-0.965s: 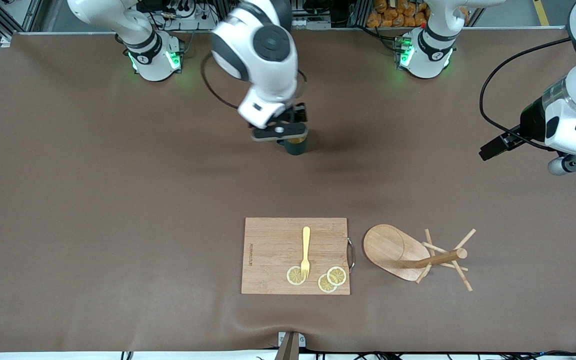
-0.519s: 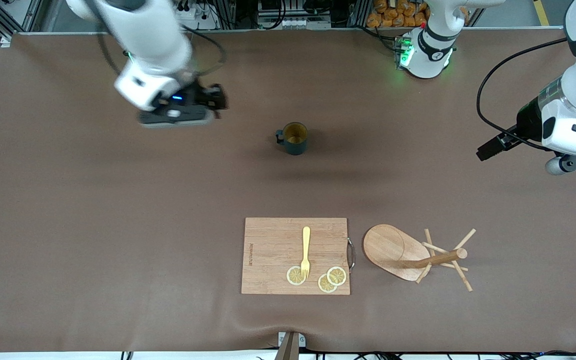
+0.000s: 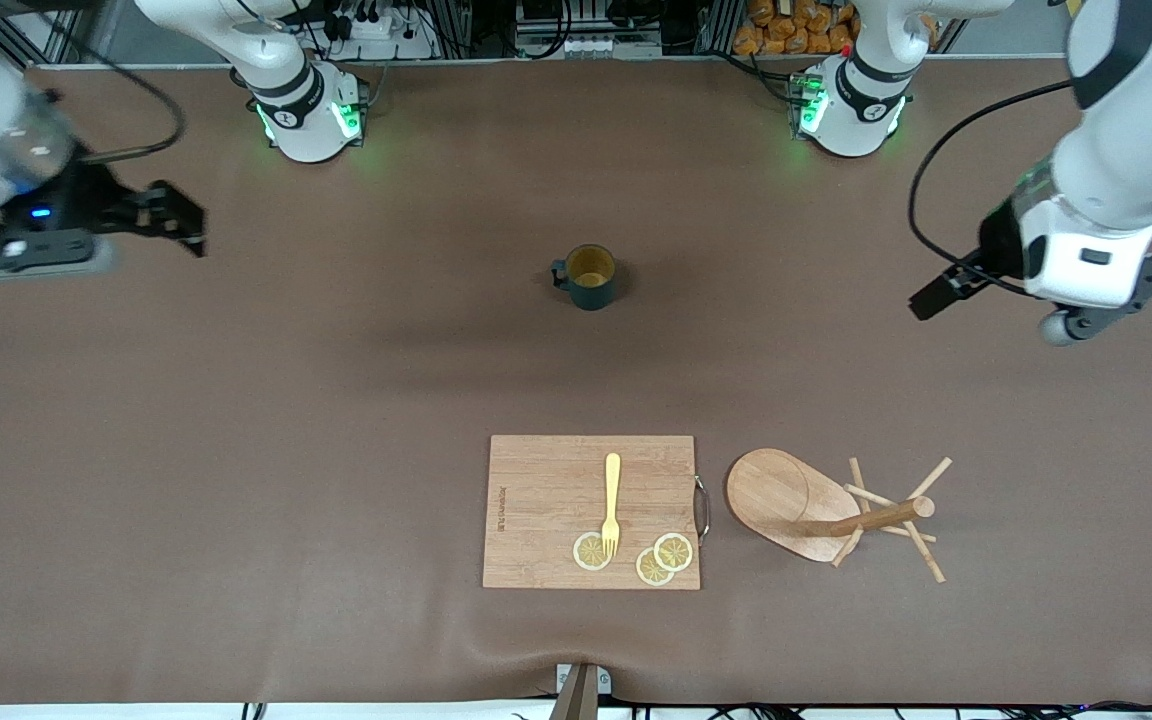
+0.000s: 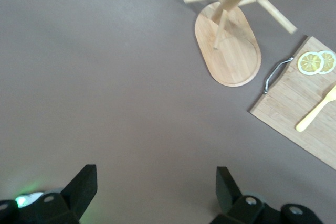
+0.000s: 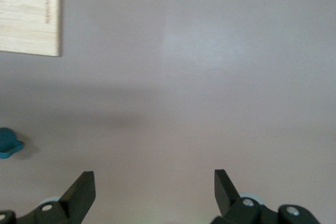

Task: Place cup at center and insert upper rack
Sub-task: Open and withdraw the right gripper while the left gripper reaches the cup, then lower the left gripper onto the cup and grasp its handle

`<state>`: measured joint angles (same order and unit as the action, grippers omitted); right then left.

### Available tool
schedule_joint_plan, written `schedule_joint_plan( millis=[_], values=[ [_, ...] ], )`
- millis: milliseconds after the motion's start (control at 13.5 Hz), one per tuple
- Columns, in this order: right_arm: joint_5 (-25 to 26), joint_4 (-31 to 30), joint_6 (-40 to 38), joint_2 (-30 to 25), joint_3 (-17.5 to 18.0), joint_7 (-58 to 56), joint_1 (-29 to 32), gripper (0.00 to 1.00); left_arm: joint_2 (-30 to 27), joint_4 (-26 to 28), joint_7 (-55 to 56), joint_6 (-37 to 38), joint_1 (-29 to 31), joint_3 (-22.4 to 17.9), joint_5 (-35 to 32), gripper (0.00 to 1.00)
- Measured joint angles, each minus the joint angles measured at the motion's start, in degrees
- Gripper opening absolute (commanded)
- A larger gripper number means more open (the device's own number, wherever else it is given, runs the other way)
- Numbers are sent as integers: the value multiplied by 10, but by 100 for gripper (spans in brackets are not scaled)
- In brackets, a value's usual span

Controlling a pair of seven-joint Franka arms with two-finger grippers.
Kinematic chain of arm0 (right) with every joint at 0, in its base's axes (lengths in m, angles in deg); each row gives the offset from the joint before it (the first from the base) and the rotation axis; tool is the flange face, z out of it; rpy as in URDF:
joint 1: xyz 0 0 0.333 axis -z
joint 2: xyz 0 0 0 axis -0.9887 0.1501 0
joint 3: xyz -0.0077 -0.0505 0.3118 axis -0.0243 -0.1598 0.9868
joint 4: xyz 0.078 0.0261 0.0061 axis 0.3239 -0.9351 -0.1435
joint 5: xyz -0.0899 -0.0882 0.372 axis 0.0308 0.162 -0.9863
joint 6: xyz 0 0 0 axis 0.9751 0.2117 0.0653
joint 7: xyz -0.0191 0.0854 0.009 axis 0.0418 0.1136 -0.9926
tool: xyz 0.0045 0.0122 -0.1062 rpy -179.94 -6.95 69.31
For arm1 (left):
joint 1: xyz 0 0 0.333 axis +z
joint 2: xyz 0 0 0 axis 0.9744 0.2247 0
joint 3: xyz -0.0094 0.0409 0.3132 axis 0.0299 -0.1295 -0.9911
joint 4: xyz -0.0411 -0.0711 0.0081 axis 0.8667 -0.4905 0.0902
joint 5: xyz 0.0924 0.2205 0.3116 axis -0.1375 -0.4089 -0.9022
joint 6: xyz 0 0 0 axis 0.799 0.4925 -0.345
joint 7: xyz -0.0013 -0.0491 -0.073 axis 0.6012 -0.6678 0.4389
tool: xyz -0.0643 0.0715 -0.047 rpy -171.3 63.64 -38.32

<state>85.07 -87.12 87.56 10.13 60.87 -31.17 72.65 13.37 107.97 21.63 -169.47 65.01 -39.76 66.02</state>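
The dark teal cup (image 3: pixel 591 277) stands upright near the table's middle, its tan inside showing, with nothing touching it. Only its edge (image 5: pixel 8 144) shows in the right wrist view. The upper rack (image 3: pixel 816 510), a light wooden mug tree, rests on its oval base (image 4: pixel 228 51) beside the cutting board, nearer the front camera than the cup. My right gripper (image 3: pixel 21 255) hangs open (image 5: pixel 152 182) over bare table at the right arm's end. My left gripper (image 3: pixel 1106 300) is open (image 4: pixel 155 177) and empty over the left arm's end of the table.
A rectangular wooden cutting board (image 3: pixel 536 500) with a metal handle lies beside the rack's base. On it are a yellow fork (image 3: pixel 612 500) and three lemon slices (image 3: pixel 663 558). A brown mat covers the table.
My right gripper has pulled away from the cup and swung far toward the right arm's end of the table. The cup stays where it was. The left arm has shifted slightly.
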Motion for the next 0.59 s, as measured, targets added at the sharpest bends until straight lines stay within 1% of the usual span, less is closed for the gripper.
schedule_joint_plan(
  millis=[223, 445, 594],
  values=[
    [0, -6, 0, 0, -15, -17, 43, 100, 21, -14, 99, -4, -54, -1, 0, 100],
    [0, -16, 5, 0, -17, -38, 70, 100, 44, -27, 209, -5, -109, -2, -6, 100],
    [0, -21, 10, 2, -17, -51, 83, 100, 66, -38, 308, -6, -156, -3, -25, 100]
  ],
)
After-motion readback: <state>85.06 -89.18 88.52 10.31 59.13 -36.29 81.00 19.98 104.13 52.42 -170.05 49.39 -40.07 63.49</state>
